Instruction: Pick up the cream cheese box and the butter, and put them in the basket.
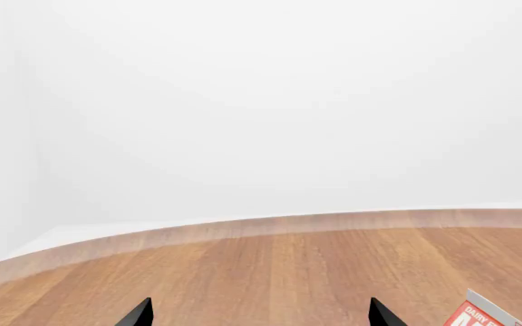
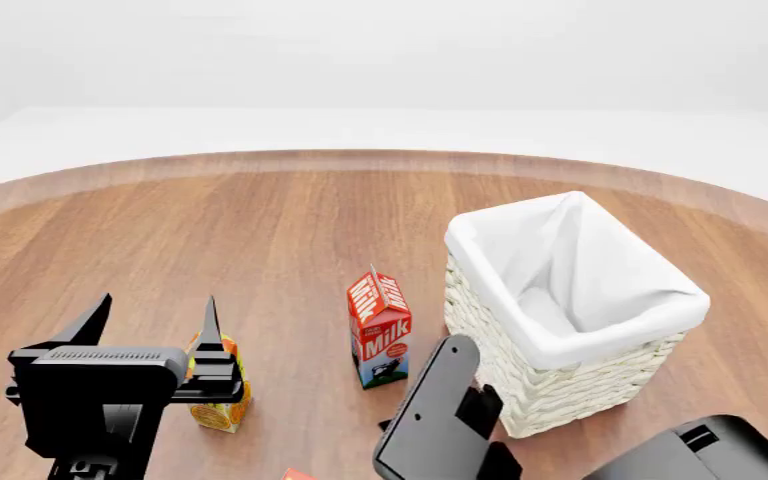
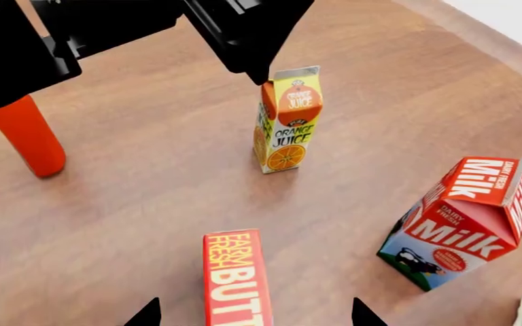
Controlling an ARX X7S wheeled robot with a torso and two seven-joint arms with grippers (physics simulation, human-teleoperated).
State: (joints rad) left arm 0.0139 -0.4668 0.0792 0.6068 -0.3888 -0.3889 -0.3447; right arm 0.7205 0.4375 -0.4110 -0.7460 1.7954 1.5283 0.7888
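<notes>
The butter (image 3: 236, 278) lies flat on the wooden table, a red-orange box with yellow lettering. My right gripper (image 3: 253, 316) hangs open well above it, neither fingertip touching it. In the head view only a red corner of the butter (image 2: 297, 474) shows at the lower edge. The basket (image 2: 518, 380), wicker with a white liner, stands at the right. My left gripper (image 2: 151, 325) is open and empty at the left, in front of the orange juice carton (image 2: 220, 395). The cream cheese box is out of view.
A milk carton (image 2: 380, 330) stands upright between the juice carton and the basket, close to the butter (image 3: 461, 224). An orange-red upright cylinder (image 3: 27, 136) stands beyond the butter, below the left arm. The round table's far edge (image 2: 357, 158) curves across the back.
</notes>
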